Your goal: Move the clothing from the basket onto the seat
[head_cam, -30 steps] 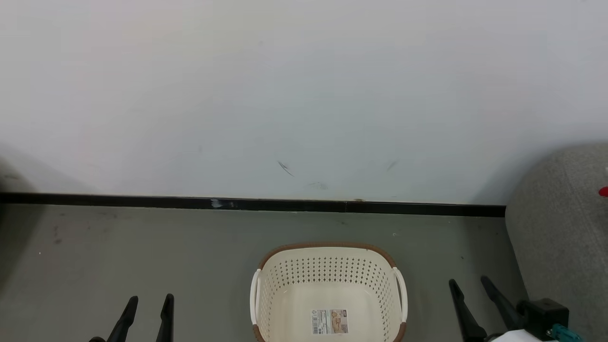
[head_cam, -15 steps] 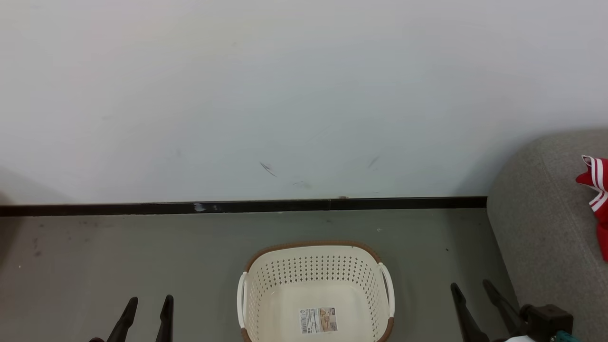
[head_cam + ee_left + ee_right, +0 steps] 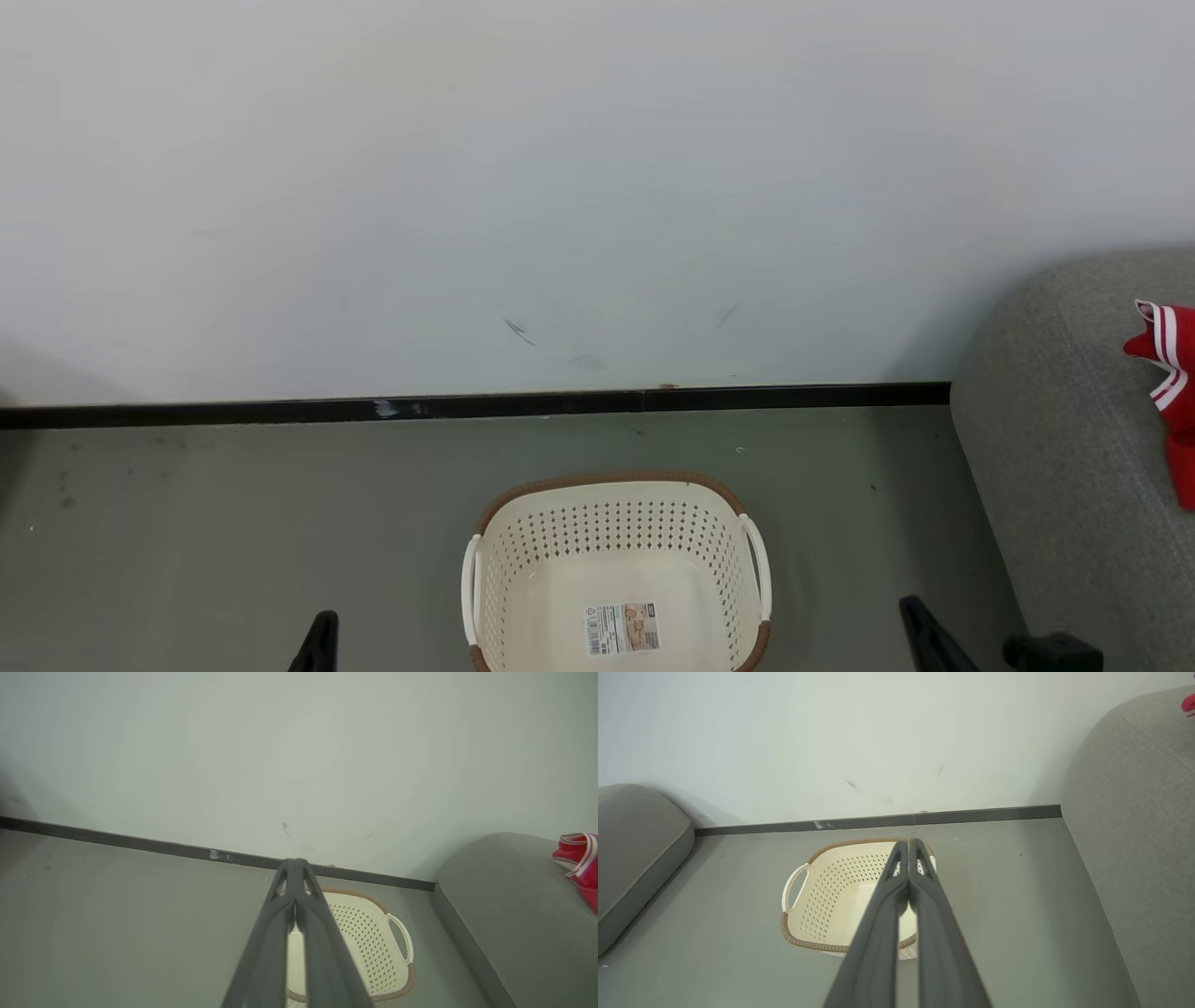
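With the oval cream perforated plastic basket apparently empty and red striped fabric clothing on the grey upholstered seat, park left pincer and right pincer (both pressed together, holding nothing) clear.

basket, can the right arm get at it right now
Probably yes: just floor lies between the right gripper and the basket, and nothing blocks its open top; the jaws are shut.

The left jaws and right jaws each stand closed.
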### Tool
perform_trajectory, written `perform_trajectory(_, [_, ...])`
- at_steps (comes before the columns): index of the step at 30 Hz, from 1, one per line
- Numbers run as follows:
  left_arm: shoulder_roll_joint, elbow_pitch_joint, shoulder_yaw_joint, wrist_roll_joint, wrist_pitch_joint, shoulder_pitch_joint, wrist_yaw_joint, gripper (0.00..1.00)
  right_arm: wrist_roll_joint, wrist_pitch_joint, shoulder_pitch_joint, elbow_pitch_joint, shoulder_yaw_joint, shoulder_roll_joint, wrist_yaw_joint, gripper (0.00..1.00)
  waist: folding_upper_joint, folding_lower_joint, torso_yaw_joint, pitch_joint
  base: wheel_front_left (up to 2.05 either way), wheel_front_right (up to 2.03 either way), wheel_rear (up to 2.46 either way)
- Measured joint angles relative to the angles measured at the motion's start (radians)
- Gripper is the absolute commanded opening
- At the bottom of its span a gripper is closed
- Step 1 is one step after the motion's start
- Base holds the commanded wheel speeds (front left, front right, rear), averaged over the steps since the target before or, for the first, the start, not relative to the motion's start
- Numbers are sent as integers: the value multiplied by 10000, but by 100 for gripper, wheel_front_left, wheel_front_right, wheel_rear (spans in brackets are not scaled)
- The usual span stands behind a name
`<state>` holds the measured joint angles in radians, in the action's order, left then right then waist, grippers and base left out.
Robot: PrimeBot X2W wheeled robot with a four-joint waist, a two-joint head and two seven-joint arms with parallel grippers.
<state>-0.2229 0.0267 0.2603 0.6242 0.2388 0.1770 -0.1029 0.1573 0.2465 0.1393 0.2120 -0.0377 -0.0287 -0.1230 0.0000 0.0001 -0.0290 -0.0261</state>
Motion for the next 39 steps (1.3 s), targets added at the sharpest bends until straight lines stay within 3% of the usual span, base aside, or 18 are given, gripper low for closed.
perform_trajectory(8, [293, 236, -12, 612, -102, 44, 19, 0, 587, 0, 234, 81, -174, 59, 0, 0, 0, -1, -4, 16, 0, 0, 0])
perform_trajectory(21, [489, 353, -397, 1941, -531, 6, 278, 0, 2882, -226, 220, -125, -77, 56, 0, 0, 0, 7, 51, 61, 0, 0, 0])
perform_trajectory(39, [692, 627, -965, 3781, -1151, -323, 708, 0, 5699, -830, -52, -121, 88, -163, 0, 0, 0, 154, 116, -8, 0, 0, 0])
